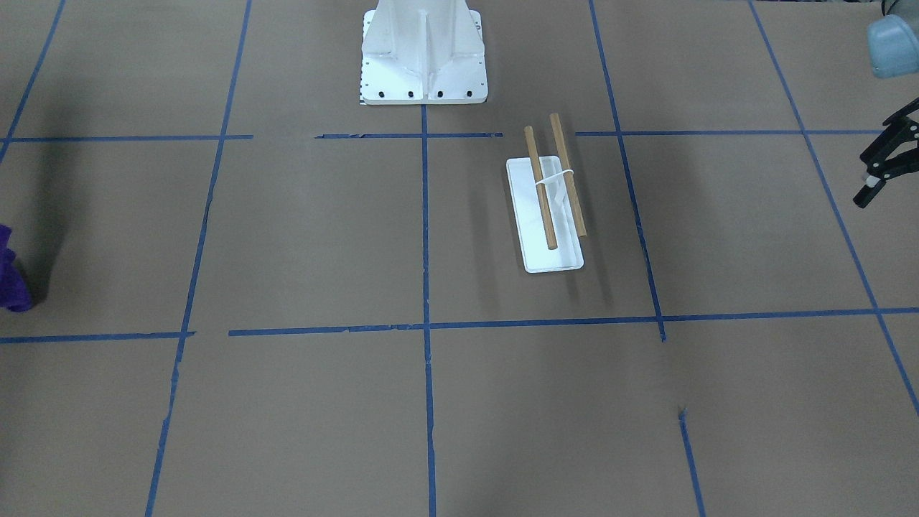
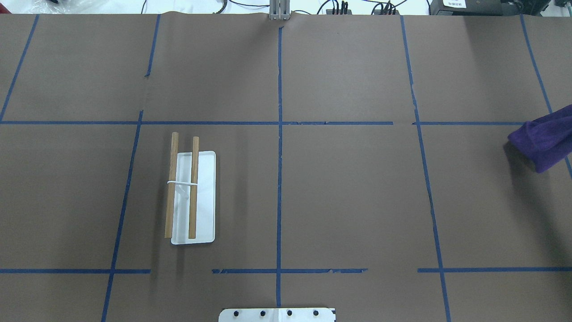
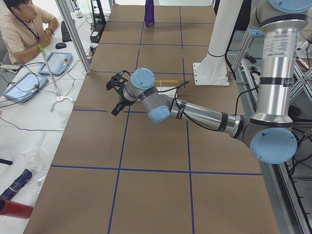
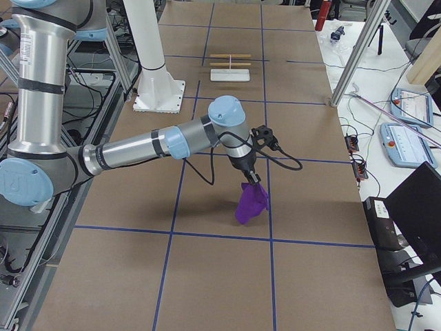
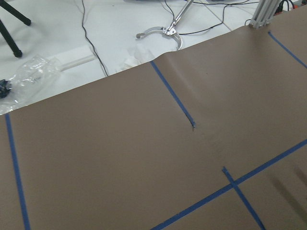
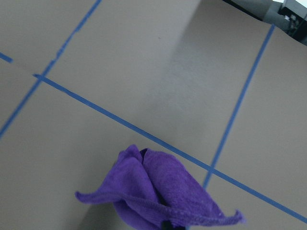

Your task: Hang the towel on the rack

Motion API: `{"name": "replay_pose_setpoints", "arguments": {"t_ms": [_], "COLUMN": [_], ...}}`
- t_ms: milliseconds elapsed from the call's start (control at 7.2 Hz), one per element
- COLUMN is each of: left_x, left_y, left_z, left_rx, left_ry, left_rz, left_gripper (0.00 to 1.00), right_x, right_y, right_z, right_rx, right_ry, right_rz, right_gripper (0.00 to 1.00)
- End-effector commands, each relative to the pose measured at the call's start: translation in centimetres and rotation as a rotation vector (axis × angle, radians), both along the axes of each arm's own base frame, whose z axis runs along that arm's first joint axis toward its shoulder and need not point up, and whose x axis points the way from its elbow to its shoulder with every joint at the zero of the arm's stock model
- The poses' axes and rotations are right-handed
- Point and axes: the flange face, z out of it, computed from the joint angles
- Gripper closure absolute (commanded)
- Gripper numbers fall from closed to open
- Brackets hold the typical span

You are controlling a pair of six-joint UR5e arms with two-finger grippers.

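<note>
Brown, blue-taped table (image 2: 357,201) carries rack (image 2: 203,201) and pedestal (image 1: 423,57).

My left arm reaches out level, its left gripper (image 1: 882,169) with jaws spread. My right arm extends too, right gripper (image 4: 252,176) pointing down; its jaws are shut on the purple cloth.
</note>
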Motion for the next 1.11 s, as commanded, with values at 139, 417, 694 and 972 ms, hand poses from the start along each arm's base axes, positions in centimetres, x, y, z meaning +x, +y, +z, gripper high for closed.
{"name": "replay_pose_setpoints", "arguments": {"t_ms": [139,417,694,972], "left_x": [12.0,22.1,24.9,29.3], "left_y": [-2.4,-1.4,-1.5,-1.2], "left_z": [-15.2,-25.4,-29.4,-31.7], "left_rx": [-0.353,-0.641,-0.839,-0.946], "left_ry": [0.168,0.282,0.408,0.449], "left_rz": [-0.072,-0.178,-0.259,-0.296], "left_gripper": [0.0,0.14,0.26,0.3], "right_x": [-10.4,-17.8,-25.3,-32.8], "right_y": [-1.6,-2.8,-2.0,1.0], "right_z": [-11.1,-17.7,-24.8,-30.4], "right_rx": [-0.118,-0.217,-0.252,-0.204], "right_ry": [-0.185,-0.273,-0.376,-0.441], "right_rz": [0.077,0.206,0.29,0.299], "right_gripper": [1.0,1.0,1.0,1.0]}}
